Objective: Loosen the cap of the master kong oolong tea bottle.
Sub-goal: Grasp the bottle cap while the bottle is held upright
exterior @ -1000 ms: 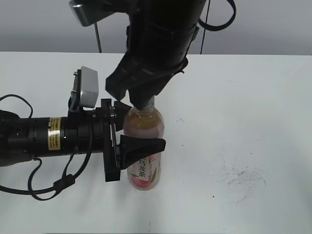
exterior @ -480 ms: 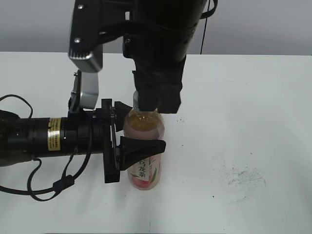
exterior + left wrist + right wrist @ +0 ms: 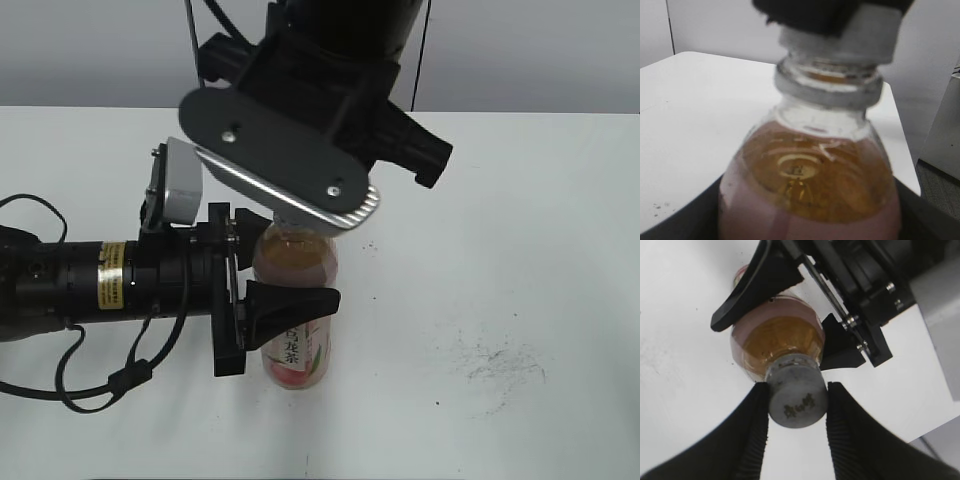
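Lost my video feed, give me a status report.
Left gripper clamps the oolong tea bottle upright. Right gripper shut on the cap. Nothing in the way.

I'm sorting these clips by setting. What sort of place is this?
Probably a robot lab or test bench, not a home: a bare white table with scuff marks against a plain grey wall, holding one slim clear plastic tea bottle with a pink label, with exposed black cables.
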